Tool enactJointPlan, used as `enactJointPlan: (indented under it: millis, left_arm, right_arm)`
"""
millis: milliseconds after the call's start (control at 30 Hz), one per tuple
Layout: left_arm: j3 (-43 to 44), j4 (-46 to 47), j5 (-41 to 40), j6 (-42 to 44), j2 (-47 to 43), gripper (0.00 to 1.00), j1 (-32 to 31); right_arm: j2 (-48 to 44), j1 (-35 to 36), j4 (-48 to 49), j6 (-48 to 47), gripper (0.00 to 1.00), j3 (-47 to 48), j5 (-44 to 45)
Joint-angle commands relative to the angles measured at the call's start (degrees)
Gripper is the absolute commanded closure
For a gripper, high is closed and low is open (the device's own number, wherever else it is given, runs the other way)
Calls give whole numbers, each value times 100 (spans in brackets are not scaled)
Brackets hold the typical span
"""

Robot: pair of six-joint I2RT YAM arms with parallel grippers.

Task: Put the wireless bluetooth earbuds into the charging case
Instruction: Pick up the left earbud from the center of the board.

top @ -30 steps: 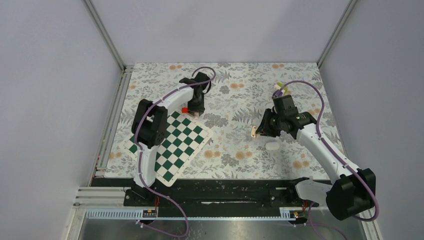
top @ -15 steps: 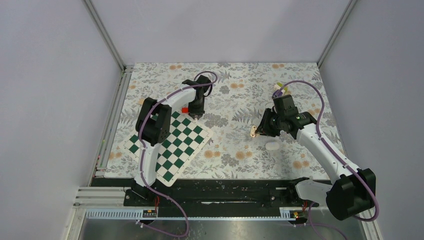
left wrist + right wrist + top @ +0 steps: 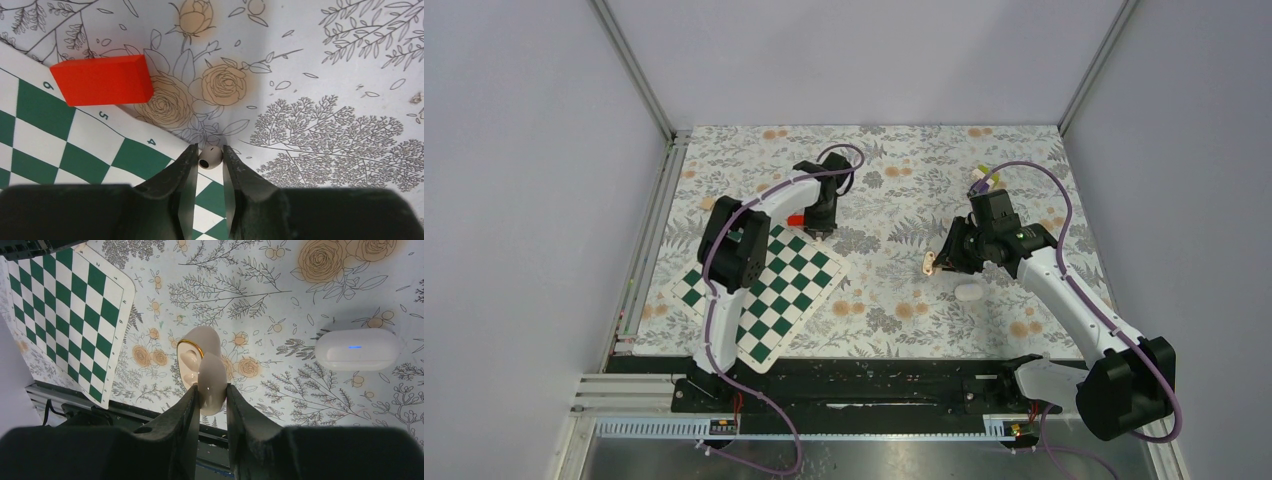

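A small beige earbud (image 3: 210,157) with a dark hole sits pinched between the tips of my left gripper (image 3: 210,154), above the far corner of the chessboard. From above, that gripper (image 3: 822,231) points down next to the red block. My right gripper (image 3: 212,392) is shut on the charging case (image 3: 200,347), a pale beige shell held open, with a gold rim and an earbud-shaped hollow showing. In the top view the case (image 3: 931,265) hangs above the flowered cloth at mid-right. The two grippers are far apart.
A red block (image 3: 102,80) lies on the cloth just beyond the green-and-white chessboard (image 3: 774,290). A closed white rounded pod (image 3: 356,349) with a blue light lies on the cloth right of the held case, seen from above as the pod (image 3: 969,291).
My left gripper has come down a little, still beside the red block, with the earbud between its fingers. The right arm and case crept slightly left.
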Motion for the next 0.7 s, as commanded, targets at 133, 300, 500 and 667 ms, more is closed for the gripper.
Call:
enactJointPlan:
  millis: [133,300,500,667]
  left_arm:
    - [78,-10,-91,-21,-373,87,-51]
    - [47,-48,446,39,-986,89,-56]
    - [-207,200,1220,-131,-1898,90,-48]
    - [-480,492,1602,-563,-2476,91,-54]
  right_arm:
    - [-149,-31,82,60,100,0,-119]
    - [-131,-32,86,52,100,-26,-122]
    - [-78,-26,240,139,100,-135,-177]
    - [-51,-20,325,214,100,-181,-257]
